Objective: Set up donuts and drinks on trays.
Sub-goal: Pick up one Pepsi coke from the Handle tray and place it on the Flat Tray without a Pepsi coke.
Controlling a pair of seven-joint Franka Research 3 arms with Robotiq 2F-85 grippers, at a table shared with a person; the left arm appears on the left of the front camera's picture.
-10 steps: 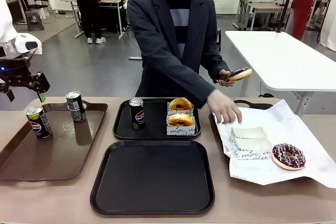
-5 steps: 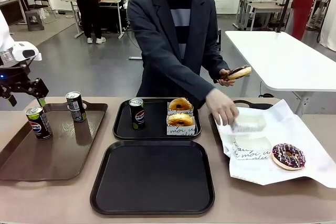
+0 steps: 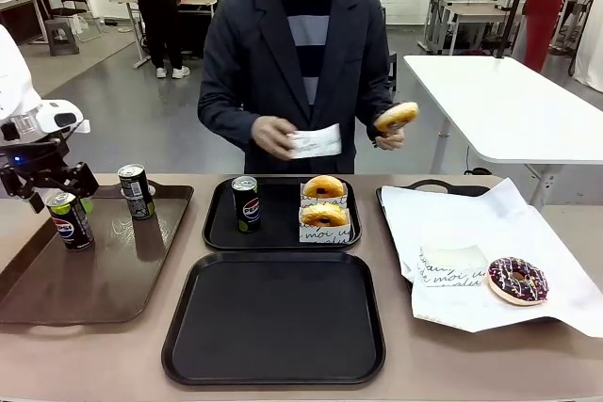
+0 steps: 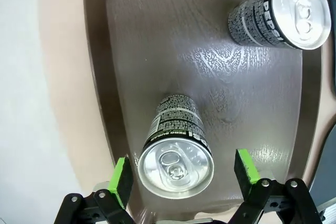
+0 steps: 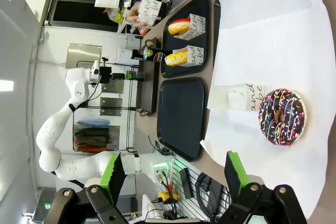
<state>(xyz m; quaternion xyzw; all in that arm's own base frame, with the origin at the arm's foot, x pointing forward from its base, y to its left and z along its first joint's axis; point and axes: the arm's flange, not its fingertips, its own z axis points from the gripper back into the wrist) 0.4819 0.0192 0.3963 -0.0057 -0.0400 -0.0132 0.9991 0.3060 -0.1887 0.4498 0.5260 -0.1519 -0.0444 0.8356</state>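
Left gripper (image 4: 184, 173) is hovering over a Pepsi can (image 4: 177, 129).
Its fingers (image 4: 123, 180) are standing wide open, gripping nothing; centring them and lowering to mid-body before squeezing should be keeping the can upright.

Table (image 3: 94, 360), tan top, carrying four trays; brown tray (image 3: 113, 275) at 9 o'clock; near black tray (image 3: 273, 317) at 6 o'clock; far black tray (image 3: 281, 216) at 12 o'clock, just behind it; papered black tray (image 3: 452, 185) at 3 o'clock, its white paper (image 3: 471, 223) overhanging onto the table toward 4 o'clock.

Leftward, long tray (image 3: 104, 280) — far tray (image 3: 283, 221) behind near tray (image 3: 273, 317).
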